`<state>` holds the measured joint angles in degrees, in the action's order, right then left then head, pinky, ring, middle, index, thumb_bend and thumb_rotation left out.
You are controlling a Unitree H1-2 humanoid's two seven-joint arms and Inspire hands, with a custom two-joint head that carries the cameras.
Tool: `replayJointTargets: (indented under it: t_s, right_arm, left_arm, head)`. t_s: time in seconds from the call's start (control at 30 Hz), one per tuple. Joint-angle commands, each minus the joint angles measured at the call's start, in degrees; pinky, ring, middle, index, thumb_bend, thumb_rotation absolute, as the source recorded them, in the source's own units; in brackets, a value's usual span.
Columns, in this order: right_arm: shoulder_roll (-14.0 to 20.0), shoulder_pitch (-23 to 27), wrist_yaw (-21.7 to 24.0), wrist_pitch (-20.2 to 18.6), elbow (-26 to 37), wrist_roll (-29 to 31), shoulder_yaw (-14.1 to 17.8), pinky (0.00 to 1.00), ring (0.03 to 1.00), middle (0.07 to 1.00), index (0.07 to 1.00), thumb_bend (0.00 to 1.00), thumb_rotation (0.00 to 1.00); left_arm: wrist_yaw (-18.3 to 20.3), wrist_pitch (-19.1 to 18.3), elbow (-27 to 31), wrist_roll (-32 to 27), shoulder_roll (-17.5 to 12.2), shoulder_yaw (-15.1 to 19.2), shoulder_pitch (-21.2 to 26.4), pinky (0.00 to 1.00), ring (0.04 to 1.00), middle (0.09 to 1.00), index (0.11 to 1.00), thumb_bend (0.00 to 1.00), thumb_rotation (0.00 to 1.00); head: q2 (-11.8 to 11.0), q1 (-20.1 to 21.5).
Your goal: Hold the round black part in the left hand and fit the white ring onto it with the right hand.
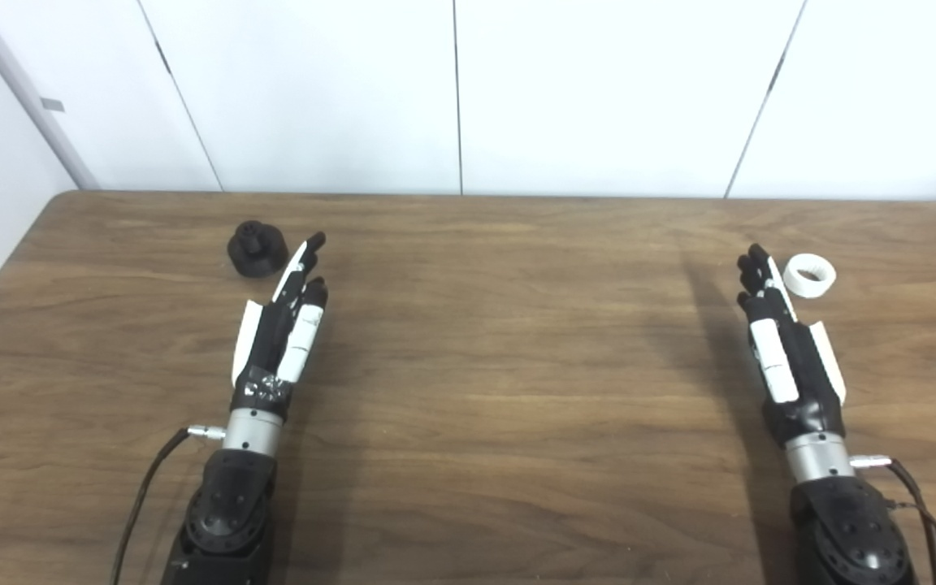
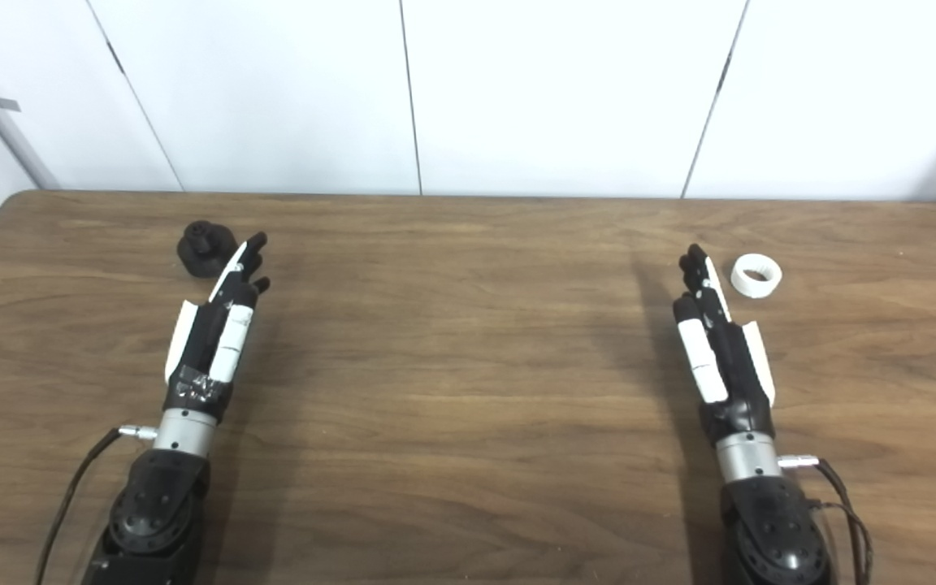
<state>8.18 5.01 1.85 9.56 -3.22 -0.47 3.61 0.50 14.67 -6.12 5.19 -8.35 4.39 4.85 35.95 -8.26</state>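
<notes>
Left eye view puts the black part [image 1: 257,249] on the table [image 1: 517,390] near its far left, just beside the left hand's [image 1: 281,329] fingertips; whether they touch is unclear. That hand lies stretched out, fingers straight and nearly together, holding nothing. Far right, the ring [image 1: 809,275] rests just beside the right hand [image 1: 785,341], also extended and empty. Right eye view shows a clearer gap between ring and fingers.

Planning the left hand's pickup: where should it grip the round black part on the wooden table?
Probably the wide lower body of the round black part, approached from its right, where the open left hand lies. That would leave the narrower raised top free for the white ring.
</notes>
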Motion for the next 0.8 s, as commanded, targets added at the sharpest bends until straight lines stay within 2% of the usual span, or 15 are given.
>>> replayJointTargets:
  t_s: [0.0,0.37,0.47,0.57,0.63,0.67,0.73,0.77]
  right_arm:
    - [-0.19,-1.54,-0.62,1.83,-3.23,-0.07,0.29,0.98,0.995,0.972,0.985,0.52,0.92]
    - [-0.02,-1.46,-0.64,2.1,-4.32,-0.75,0.29,0.94,0.983,0.965,0.974,0.47,0.92]
    - [0.02,-1.49,-0.7,2.91,-4.77,-0.88,0.25,0.94,0.98,0.965,0.977,0.45,0.92]
    - [0.12,-1.58,-0.68,3.44,-5.24,-0.9,0.27,0.97,0.986,0.966,0.975,0.45,0.92]
    - [0.24,-1.64,-0.53,3.87,-5.61,-0.74,0.29,0.99,0.99,0.968,0.979,0.46,0.92]
    - [0.33,-1.67,-0.43,3.92,-5.8,-0.68,0.29,0.99,0.991,0.969,0.98,0.46,0.92]
    - [0.44,-1.65,-0.26,4.01,-6.18,-0.46,0.28,0.98,0.992,0.972,0.981,0.47,0.92]
    - [0.5,-1.58,-0.11,4.09,-6.48,-0.27,0.26,0.98,0.993,0.972,0.981,0.47,0.92]
  left_arm:
    - [-0.74,1.88,-3.41,0.52,0.4,-0.61,-1.99,0.94,0.996,1.0,0.97,0.63,0.93]
    - [-1.43,3.1,-5.09,1.37,0.63,-0.84,-1.49,0.92,0.987,0.994,0.963,0.64,0.92]
    - [-1.51,3.65,-5.53,1.32,0.67,-0.77,-1.32,0.92,0.99,0.997,0.963,0.64,0.91]
    - [-3.73,5.78,-6.32,4.97,0.31,-0.94,-1.02,0.9,0.984,1.0,0.969,0.68,0.89]
    - [-5.96,7.24,-6.73,8.44,0.04,-1.15,-0.85,0.93,0.98,0.99,0.953,0.69,0.69]
    - [-8.55,8.86,-7.51,11.89,-0.37,-1.33,-0.47,0.93,0.979,0.988,0.951,0.7,0.64]
    - [-13.4,10.84,-8.62,17.73,-1.13,-1.89,0.21,0.89,0.94,0.956,0.924,0.81,0.44]
    - [-15.4,11.56,-9.24,19.73,-1.52,-2.28,0.57,0.88,0.933,0.95,0.918,0.83,0.41]
  head:
    - [-0.26,-0.3]
    - [-1.26,-0.58]
    - [-2.13,-1.77]
    - [-3.31,-2.99]
    - [-3.86,-3.56]
    - [-4.43,-4.25]
    - [-4.85,-4.75]
    - [-5.41,-5.22]
